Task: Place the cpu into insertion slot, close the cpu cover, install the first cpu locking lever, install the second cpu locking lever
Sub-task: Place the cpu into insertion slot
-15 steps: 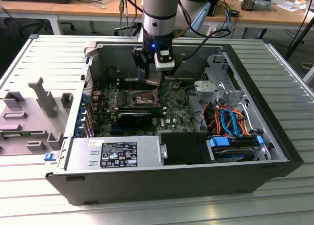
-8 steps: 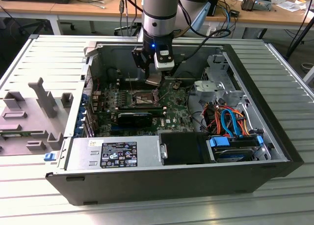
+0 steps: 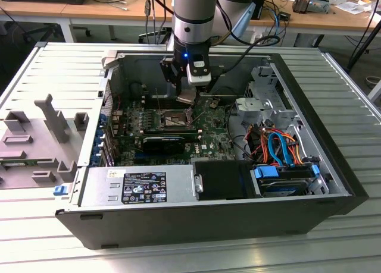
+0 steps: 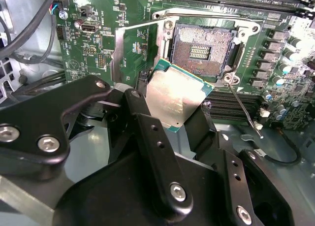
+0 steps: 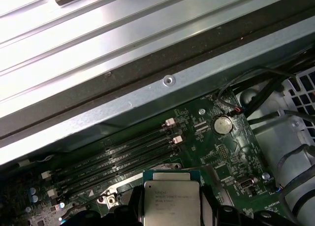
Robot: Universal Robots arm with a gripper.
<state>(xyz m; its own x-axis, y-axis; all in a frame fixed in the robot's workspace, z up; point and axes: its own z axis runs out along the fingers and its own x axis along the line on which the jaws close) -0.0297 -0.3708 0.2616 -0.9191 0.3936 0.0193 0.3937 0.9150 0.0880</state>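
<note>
The cpu (image 4: 178, 95) is clenched between the end effector's (image 4: 173, 112) black fingers (image 4: 147, 122). It hangs tilted, silver top up, just above and beside the insertion slot (image 4: 204, 48) and is not seated. The slot lies bare, its contact field uncovered. The cpu cover (image 4: 115, 51) stands swung up on the side of the slot nearest the fingers (close to the chip's edge). A thin locking lever (image 4: 242, 107) slants up free at another corner of the slot. Long black memory slots (image 5: 113, 154) run beside the socket, with a coin battery (image 5: 224, 123) farther off on the board. In the exterior view, the case (image 3: 208, 219) walls ring the board. A drive cage (image 3: 265, 100) and orange and blue cables (image 3: 280, 147) crowd the exterior view's right, and the power supply (image 3: 137, 187) sits nearer the camera. Room is open straight above the socket. The case rests on a ribbed metal counter (image 3: 351, 94).
</note>
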